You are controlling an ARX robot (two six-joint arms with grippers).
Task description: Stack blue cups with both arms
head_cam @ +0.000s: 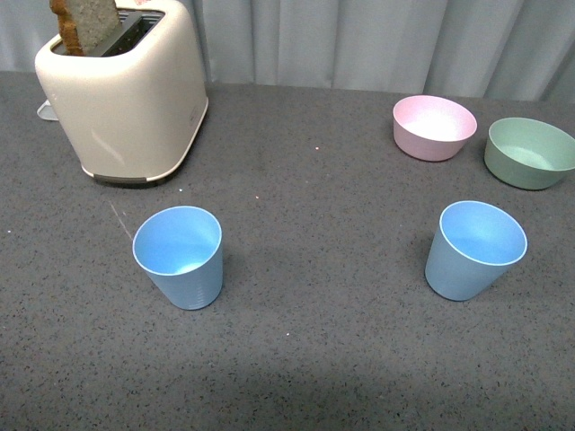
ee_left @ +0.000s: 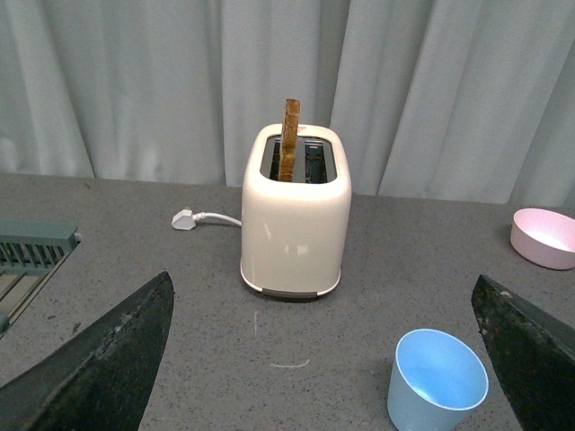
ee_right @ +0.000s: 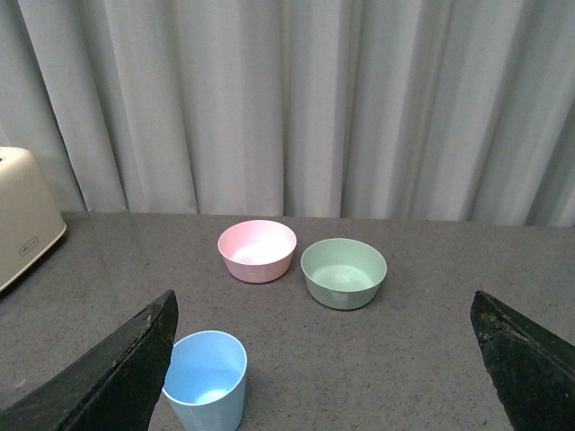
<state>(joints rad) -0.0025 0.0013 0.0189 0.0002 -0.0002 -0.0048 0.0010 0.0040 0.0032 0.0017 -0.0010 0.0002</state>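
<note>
The left gripper (ee_left: 322, 282) is spread wide, its two black fingers (ee_left: 108, 359) far apart at the edges of the left wrist view with nothing held between them, and it hangs above the dark grey speckled table (head_cam: 314, 359) without touching any object. Near it, closer to one finger than the other, the left blue cup (ee_left: 437, 382) stands upright on the table, mouth up and empty. Beyond that cup sits a cream toaster (ee_left: 295, 224) with a slice of browned bread (ee_left: 289, 139) standing up out of one slot (its white plug (ee_left: 184, 219) lies loose on the table beside it). The corner of a grey-green slatted rack (ee_left: 31, 251) shows at the edge of the same view. The right gripper (ee_right: 323, 296) is opened just as wide, holds nothing, and also hangs clear of the table. The right blue cup (ee_right: 207, 382) stands upright and empty, close beside one of that gripper's dark fingers. Further on, a pink bowl (ee_right: 257, 250) and a green bowl (ee_right: 343, 272) sit just beside each other, both mouth up. In the front view the two cups stand well apart and unstacked, the left one in front of the toaster and the right one in front of the bowls. A pale grey curtain (head_cam: 359, 36) hangs along the far edge of the table.
</note>
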